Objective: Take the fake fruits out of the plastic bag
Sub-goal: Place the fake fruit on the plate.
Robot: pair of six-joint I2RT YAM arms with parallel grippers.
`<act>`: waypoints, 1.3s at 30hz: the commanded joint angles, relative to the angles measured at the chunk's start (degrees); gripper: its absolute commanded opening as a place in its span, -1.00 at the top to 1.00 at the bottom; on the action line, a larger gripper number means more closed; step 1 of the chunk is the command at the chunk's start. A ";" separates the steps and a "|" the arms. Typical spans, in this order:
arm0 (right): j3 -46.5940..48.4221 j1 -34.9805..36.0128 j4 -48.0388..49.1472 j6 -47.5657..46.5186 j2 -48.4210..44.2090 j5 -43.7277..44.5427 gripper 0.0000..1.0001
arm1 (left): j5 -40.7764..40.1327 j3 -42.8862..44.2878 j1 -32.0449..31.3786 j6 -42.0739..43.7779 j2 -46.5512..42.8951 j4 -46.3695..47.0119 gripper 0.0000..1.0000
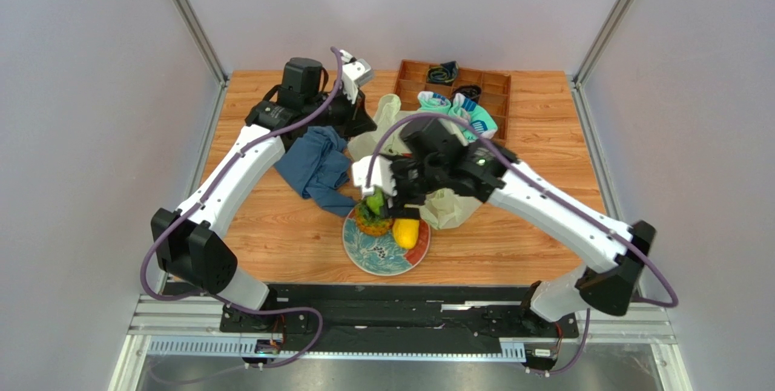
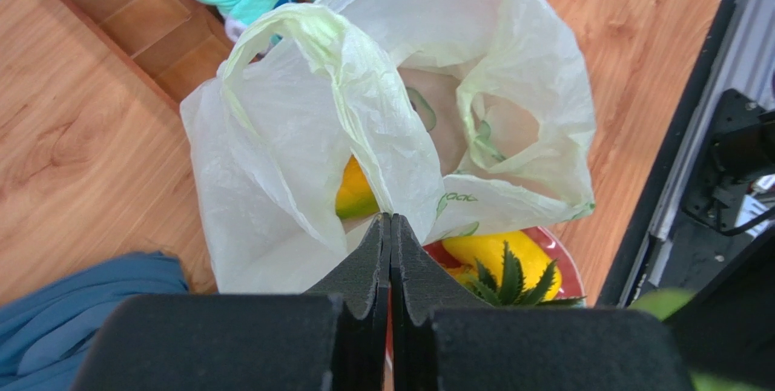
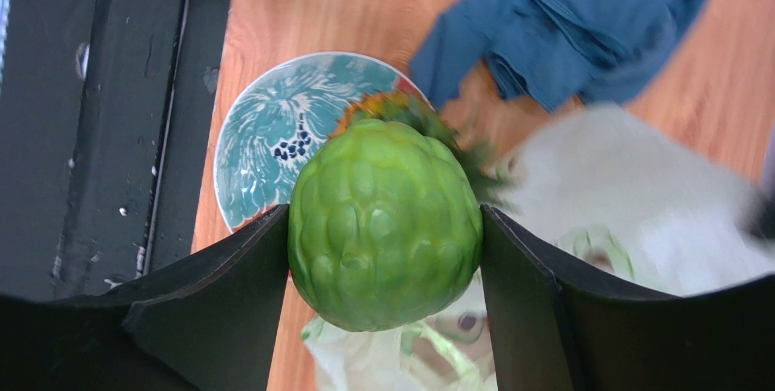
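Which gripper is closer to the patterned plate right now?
Right. The right gripper, clamped on the green bumpy fruit, hangs over the patterned plate at its far rim; the left gripper sits beyond it, shut on nothing above the plastic bag.

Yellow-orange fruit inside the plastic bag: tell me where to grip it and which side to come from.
Grip the yellow-orange fruit across its rounded exposed side, probably coming from above through the open mouth of the plastic bag. Only a sliver shows beneath a fold of film, so its full shape cannot be told; open wide.
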 commanded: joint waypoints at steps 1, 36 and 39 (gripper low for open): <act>3.56 9.49 -1.35 -15.00 4.74 2.14 -0.12 | 5.10 -0.17 1.95 -4.35 -3.47 2.59 1.00; -0.40 17.06 9.01 -27.61 26.75 14.02 -1.00 | 6.07 -15.12 3.01 -6.10 -17.29 5.41 1.00; 3.79 17.15 6.58 -25.84 22.26 9.18 -1.00 | 6.33 -13.54 3.01 -6.46 -16.15 4.97 1.00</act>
